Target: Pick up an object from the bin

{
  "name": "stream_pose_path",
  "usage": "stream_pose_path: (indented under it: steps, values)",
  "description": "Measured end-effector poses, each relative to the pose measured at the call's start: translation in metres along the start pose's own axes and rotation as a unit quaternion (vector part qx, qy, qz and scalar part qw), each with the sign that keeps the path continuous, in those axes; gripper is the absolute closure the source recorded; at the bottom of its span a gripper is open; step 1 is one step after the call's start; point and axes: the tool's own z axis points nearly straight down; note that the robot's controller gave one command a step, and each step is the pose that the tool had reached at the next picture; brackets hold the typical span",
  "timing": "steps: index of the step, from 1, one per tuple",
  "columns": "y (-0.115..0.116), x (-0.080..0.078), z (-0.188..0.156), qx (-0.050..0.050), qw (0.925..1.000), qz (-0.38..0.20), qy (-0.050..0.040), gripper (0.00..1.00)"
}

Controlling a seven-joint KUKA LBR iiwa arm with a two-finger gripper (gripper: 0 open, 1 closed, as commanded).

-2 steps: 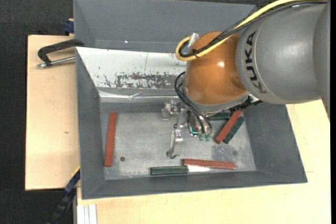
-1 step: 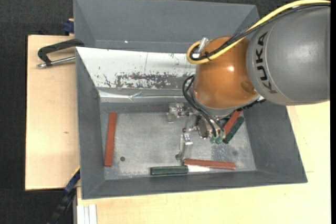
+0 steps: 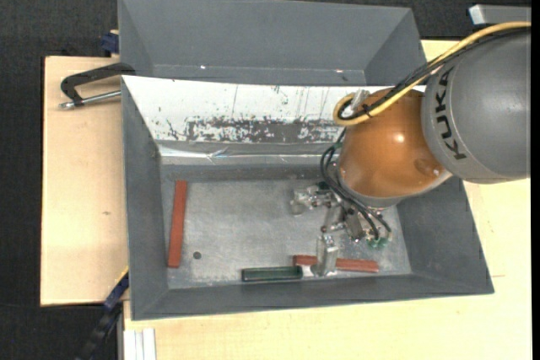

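My gripper (image 3: 325, 259) reaches down near the bin's front wall, right of the middle. Its fingertips stand on a thin red stick (image 3: 350, 265) that lies flat along the front edge; the stick shows on both sides of the fingers. A dark green bar (image 3: 272, 274) lies just left of the gripper, also along the front wall. Whether the fingers grip the stick is hidden by the fingers themselves.
A long red bar (image 3: 177, 223) lies along the bin's left wall. A small dark speck (image 3: 197, 256) sits on the floor near it. The arm and its orange cover hang over the bin's right half.
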Motion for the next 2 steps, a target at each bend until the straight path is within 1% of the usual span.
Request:
stream_pose_path:
  steps: [1, 2]
  values:
    - [-0.0086, -0.0155, 0.0362, 0.0, 1.0, -0.008, -0.0018, 1.0]
    - [-0.0087, -0.0155, 0.0362, 0.0, 1.0, -0.008, -0.0018, 1.0]
